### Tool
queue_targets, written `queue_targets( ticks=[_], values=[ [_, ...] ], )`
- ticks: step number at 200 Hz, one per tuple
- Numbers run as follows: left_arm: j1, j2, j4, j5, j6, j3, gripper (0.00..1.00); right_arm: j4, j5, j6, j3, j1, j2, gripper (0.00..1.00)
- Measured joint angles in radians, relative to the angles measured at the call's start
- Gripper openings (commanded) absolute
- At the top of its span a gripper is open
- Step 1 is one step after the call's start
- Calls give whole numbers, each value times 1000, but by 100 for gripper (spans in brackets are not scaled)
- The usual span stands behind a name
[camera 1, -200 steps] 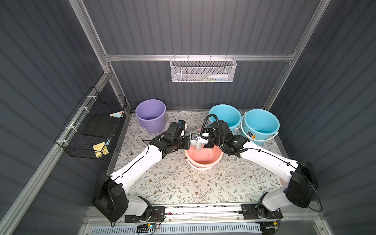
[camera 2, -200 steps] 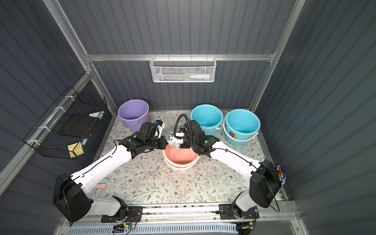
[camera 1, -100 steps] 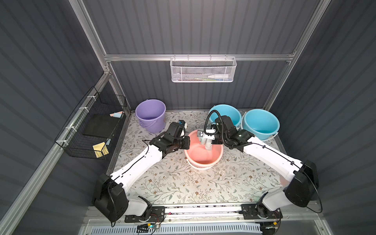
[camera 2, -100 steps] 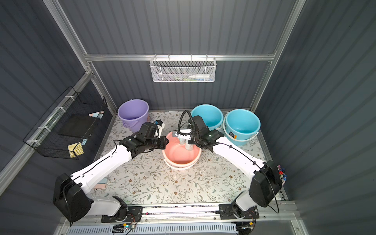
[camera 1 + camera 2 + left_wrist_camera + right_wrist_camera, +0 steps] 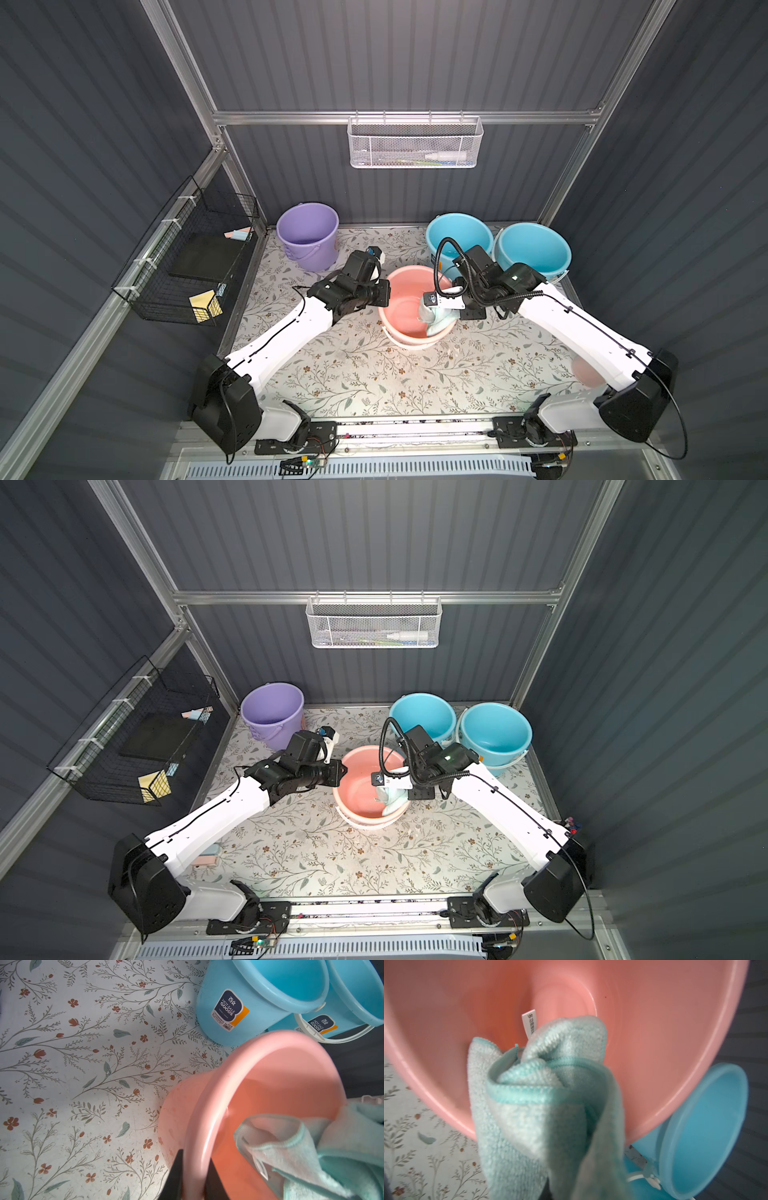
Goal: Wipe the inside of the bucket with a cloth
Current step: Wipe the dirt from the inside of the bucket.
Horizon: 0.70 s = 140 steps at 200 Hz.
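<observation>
End effectors — left (image 5: 194, 1159), right (image 5: 441, 304) — clamped.

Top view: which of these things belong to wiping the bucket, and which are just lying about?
In the job:
pink bucket, pinched at its rim by the left gripper
cloth, held inside it by the right gripper

Lying about:
purple bucket
two blue buckets
white wire basket on the back wall
black wire basket on the side wall

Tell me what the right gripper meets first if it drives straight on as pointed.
The right gripper, shut on the rumpled pale aqua terry cloth, points into the round pink plastic bucket. The cloth would press against the bucket's inside, seemingly near the floor; depth is unclear.
</observation>
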Motion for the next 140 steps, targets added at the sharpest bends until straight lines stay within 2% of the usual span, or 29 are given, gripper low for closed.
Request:
queue_targets(
  ticks=[42,81,107,140],
  values=[
    [0,0,0,3,2,0,0,-62,-267,63,8,0,27,0],
    [0,0,0,3,2,0,0,70,-509,139,-18,11,85,0],
    [0,0,0,3,1,0,0,240,-580,226,-24,31,137,0],
    [0,-1,0,2,1,0,0,448,-565,310,-26,43,172,0]
  ],
)
